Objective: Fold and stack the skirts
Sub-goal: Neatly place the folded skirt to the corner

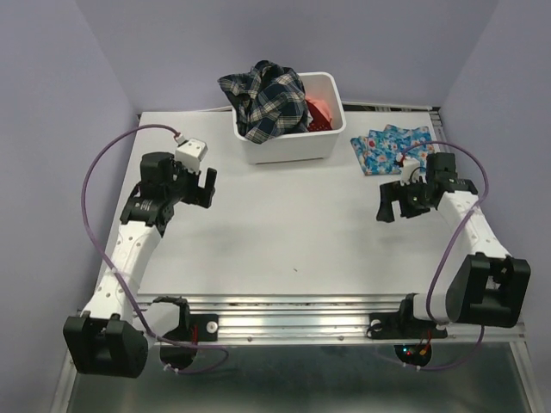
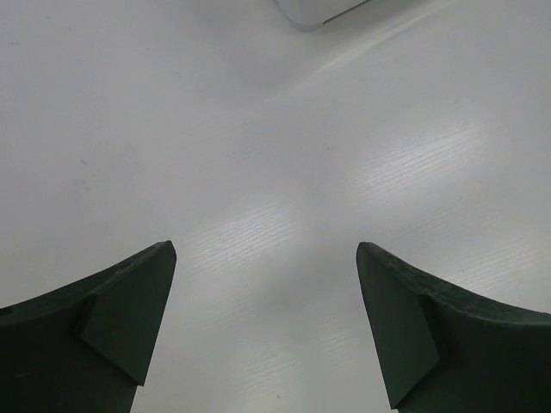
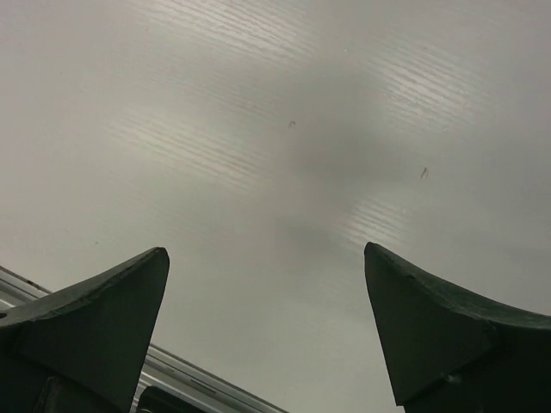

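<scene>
— Left end effector, right end effector?
— Both have their fingers spread wide and hold nothing, over the table.
— The skirts?
— The blue floral skirt lies folded at 2 o'clock. The plaid skirt and coral-red skirt fill the white bin at 12 o'clock.

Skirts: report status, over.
Open, empty: left gripper, right gripper. blue floral skirt folded, far right. plaid skirt, coral-red skirt in white bin. Nothing obstructing.

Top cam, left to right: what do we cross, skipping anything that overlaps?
left gripper → plaid skirt → red skirt → blue flowered skirt
</scene>
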Robot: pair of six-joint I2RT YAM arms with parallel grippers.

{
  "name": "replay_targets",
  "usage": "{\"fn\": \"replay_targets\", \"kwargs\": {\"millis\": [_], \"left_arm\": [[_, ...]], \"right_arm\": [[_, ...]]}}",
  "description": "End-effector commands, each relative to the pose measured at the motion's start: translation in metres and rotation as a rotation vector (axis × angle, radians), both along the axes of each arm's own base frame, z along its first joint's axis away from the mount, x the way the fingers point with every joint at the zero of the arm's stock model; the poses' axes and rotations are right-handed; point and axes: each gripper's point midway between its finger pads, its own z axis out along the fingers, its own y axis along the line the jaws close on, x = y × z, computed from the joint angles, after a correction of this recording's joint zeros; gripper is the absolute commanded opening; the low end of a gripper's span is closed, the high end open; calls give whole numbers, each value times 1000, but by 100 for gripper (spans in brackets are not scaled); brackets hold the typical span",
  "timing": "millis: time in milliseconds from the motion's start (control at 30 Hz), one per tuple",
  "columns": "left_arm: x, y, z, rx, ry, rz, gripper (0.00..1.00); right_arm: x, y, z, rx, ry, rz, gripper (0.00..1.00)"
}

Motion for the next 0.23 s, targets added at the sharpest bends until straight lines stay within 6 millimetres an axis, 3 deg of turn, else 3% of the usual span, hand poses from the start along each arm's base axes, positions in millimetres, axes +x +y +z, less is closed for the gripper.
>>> {"fn": "replay_targets", "kwargs": {"millis": [0, 200], "left_arm": [[-10, 9, 7, 67, -81, -6, 98], [-22, 10, -2, 75, -73, -10, 98]], "right_arm": [[-6, -6, 22, -62, -111, -16, 100], [-17, -4, 24, -56, -115, -18, 100]]}}
